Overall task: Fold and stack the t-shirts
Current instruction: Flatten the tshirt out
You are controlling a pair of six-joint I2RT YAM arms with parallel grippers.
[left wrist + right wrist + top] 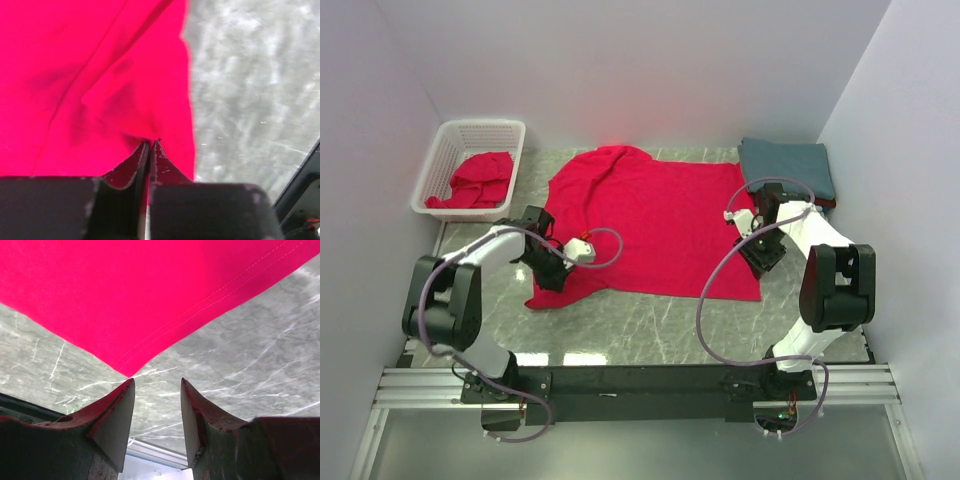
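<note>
A bright red t-shirt (pixel 650 220) lies spread over the middle of the table, its left side bunched. My left gripper (pixel 550 268) is at that left edge, and in the left wrist view the left gripper (pixel 150 142) is shut on a pinch of the puckered red t-shirt (pixel 90 85). My right gripper (pixel 763 260) is by the shirt's near right corner. In the right wrist view the right gripper (pixel 157 382) stands open with nothing between its fingers, and the hemmed corner of the red t-shirt (pixel 150 295) lies just beyond the fingertips.
A folded teal-blue t-shirt (pixel 787 168) rests at the back right on a darker red one (pixel 827 203). A white lattice basket (pixel 442 160) at the back left holds crumpled red t-shirts (pixel 477 180). Grey marble table (pixel 650 325) shows in front of the shirt.
</note>
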